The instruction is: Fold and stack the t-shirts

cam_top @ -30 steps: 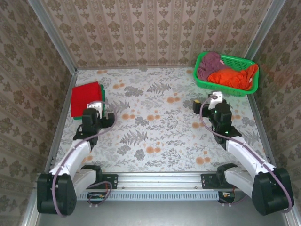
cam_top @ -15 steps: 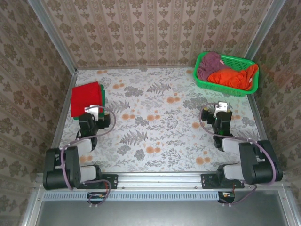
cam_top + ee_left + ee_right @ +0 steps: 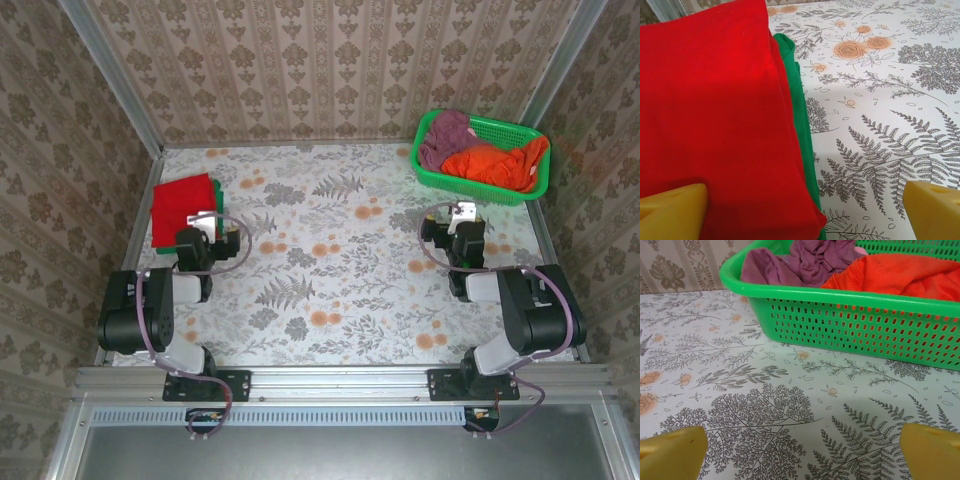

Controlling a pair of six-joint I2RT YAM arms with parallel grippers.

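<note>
Seemingly you are still partway through the job. The red t-shirt [image 3: 705, 125] is folded into a flat rectangle and lies squarely on the green t-shirt [image 3: 796, 117], which shows as a narrow strip along the red one's right edge. That pile sits far to the left of the basket [image 3: 865, 327], across the table [image 3: 340, 260] and a little nearer the arms. The edges look tidy and I see no loose sleeve, so both the folding and the stacking of these two shirts read as done.

The left gripper [image 3: 204, 222] is also far left of the basket, at the pile's near right corner. Its jaws stand spread wide with nothing between them, one over the red cloth and one over the bare table. I cannot tell whether it touches the cloth.

The right gripper [image 3: 460, 213] faces the basket from just in front of it, clear of the mesh wall. It is equally wide apart and empty. Both arms reach forward from their bases over the table, which looks like a working pose.

What remains is inside the basket: a purple garment [image 3: 805, 262] and an orange garment [image 3: 900, 275] lie crumpled there. They are still unfolded and unstacked.
</note>
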